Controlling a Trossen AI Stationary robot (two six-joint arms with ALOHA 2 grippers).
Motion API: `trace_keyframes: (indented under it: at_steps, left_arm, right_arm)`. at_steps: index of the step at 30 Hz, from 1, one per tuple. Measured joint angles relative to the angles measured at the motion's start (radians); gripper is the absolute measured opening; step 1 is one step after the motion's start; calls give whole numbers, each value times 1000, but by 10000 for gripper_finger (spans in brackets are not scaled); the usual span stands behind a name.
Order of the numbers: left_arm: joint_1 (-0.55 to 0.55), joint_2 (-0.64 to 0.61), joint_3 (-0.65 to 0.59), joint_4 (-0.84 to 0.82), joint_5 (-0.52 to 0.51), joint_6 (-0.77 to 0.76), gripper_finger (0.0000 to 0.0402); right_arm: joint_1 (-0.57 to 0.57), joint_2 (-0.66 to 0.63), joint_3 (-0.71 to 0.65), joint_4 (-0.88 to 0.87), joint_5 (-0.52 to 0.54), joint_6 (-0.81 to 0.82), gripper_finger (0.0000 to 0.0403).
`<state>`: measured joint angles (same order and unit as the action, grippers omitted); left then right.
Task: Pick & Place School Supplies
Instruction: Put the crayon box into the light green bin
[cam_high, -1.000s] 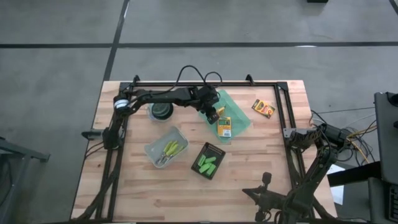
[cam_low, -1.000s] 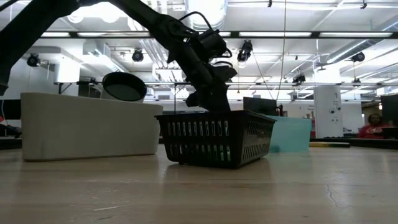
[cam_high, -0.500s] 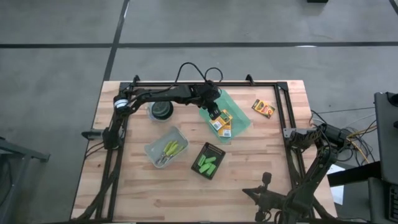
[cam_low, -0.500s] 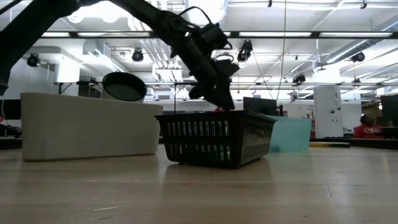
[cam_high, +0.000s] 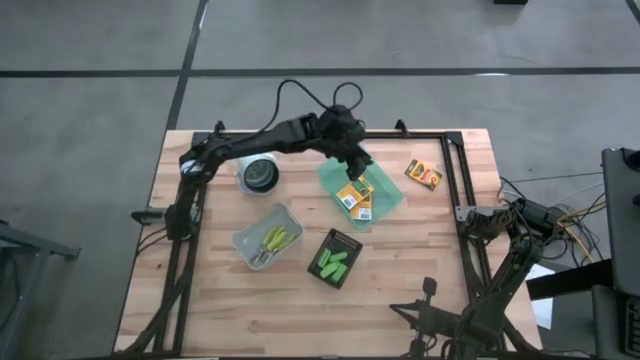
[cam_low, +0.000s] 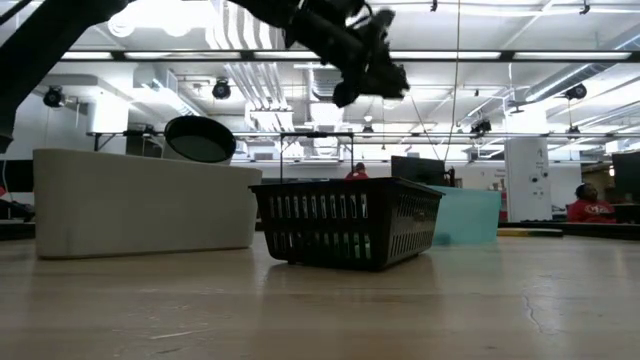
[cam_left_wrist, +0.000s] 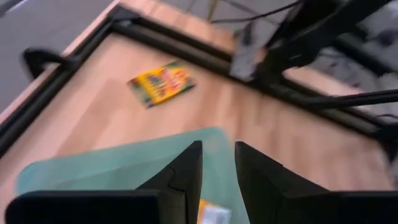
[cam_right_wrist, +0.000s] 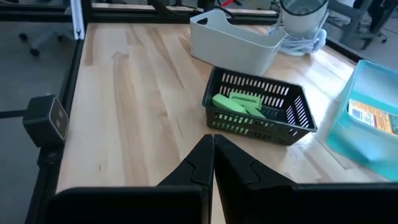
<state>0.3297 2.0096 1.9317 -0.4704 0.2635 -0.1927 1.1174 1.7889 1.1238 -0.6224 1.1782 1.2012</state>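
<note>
My L arm (cam_high: 262, 140): matte black, black cable looped above wrist. R arm (cam_high: 500, 265): black, loose wires.

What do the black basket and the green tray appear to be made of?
Black basket: probably moulded plastic with a matte finish, judging by its thin slotted walls. Green tray: likely translucent plastic, glossy, since the table's wood shows faintly through it.
</note>
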Motion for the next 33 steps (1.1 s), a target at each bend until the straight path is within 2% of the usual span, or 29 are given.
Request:
trace_keyframes:
  at_steps: [3,6,8,11,17,21,27,33]
  left_arm:
    - [-9,-9,54,-22,32,-34,99]
    - [-22,-34,99,-27,33,-66,99]
    - [-33,-58,134,-27,32,-34,99]
    - [-55,-99,159,-28,14,95,99]
    - [-141,-192,131,-33,-168,337,99]
    - [-178,-236,108,-62,-247,415,99]
    - [-185,-342,-17,-74,-238,435,99]
    - [-184,-493,-333,161,-228,431,99]
  right_arm:
    - [-10,0,3,0,1,1,8]
    - [-29,0,14,3,16,94,8]
    - [-43,-1,23,9,29,188,8]
    - [-68,-2,35,10,29,287,8]
    - [-152,-10,37,-16,21,457,8]
    - [-196,-52,35,-127,-9,605,8]
    - [-269,-200,35,-341,-143,635,8]
    - [-380,-373,35,-587,-233,659,8]
